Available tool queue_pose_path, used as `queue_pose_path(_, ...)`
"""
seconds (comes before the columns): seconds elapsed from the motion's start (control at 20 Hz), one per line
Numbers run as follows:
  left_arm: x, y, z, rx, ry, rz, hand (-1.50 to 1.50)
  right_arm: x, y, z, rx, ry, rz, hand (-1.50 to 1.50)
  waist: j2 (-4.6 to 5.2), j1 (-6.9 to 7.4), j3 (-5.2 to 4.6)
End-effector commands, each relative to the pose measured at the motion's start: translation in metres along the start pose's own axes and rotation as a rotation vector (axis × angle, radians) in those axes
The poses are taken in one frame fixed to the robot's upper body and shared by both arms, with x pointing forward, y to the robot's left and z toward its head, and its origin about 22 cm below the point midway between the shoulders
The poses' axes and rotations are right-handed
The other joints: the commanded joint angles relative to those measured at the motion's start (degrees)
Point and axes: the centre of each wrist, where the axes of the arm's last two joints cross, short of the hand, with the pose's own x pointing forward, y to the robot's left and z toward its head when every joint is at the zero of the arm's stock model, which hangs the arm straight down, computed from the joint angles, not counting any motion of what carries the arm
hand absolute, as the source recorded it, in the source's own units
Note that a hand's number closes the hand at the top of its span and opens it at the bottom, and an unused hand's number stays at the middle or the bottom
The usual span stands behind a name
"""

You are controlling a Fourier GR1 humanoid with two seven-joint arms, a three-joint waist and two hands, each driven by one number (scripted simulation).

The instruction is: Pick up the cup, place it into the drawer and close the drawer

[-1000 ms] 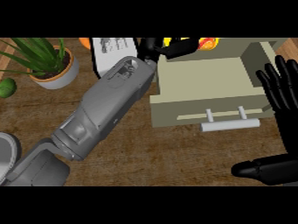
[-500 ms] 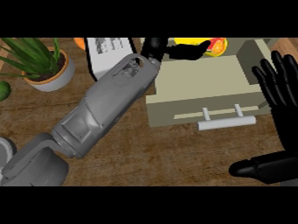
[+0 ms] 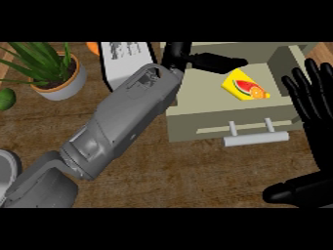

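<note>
Cup: the yellow cup with a fruit picture (image 3: 247, 89) lies inside the open beige drawer (image 3: 197, 117), near its right side.
Left hand: the black left hand (image 3: 211, 61) hangs over the drawer, just beside the cup and not holding it; fingers straight and apart.
Right hand: the black right hand (image 3: 320, 105) rests at the right edge, fingers up and spread.
Handle: the pale bar handle (image 3: 256, 138) sticks out at the drawer front.
How it feels: the cup looks small, light, stiff and maybe slippery.
Next: push the drawer front to shut it.
Bench: the brown wooden bench (image 3: 197, 176) also holds a potted green plant (image 3: 50, 68).
</note>
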Motion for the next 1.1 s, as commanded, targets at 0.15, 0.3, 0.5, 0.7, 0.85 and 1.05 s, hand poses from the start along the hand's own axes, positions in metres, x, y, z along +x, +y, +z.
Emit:
queue_pose_path(0.15,0.010,-0.001,0.000,-0.015,-0.038,0.191,-1.50,0.021,-0.006,0.017,0.028,0.016,-0.020,-1.50,-1.14,3.79,-0.06)
queue_pose_path(0.3,0.017,0.016,-0.001,0.033,-0.015,0.182,-1.50,0.023,-0.007,0.014,0.031,0.027,0.032,1.50,-1.49,5.30,-0.08)
queue_pose_path(0.5,0.004,0.063,0.004,0.114,-0.051,0.215,-1.50,0.033,-0.016,0.021,0.165,0.056,0.191,1.50,-1.45,5.39,-0.11)
queue_pose_path(0.7,-0.001,0.080,0.029,0.142,-0.005,0.240,-1.50,0.030,-0.015,0.026,0.194,0.099,0.274,1.50,-1.84,6.77,-0.09)
queue_pose_path(0.85,-0.003,0.115,0.045,0.175,-0.014,0.235,-1.50,0.029,-0.026,0.027,0.221,0.124,0.341,1.50,-1.72,6.88,-0.07)
queue_pose_path(1.05,-0.005,0.134,0.083,0.224,0.022,0.258,-1.50,0.029,-0.019,0.033,0.227,0.173,0.393,1.50,-1.79,6.91,-0.07)
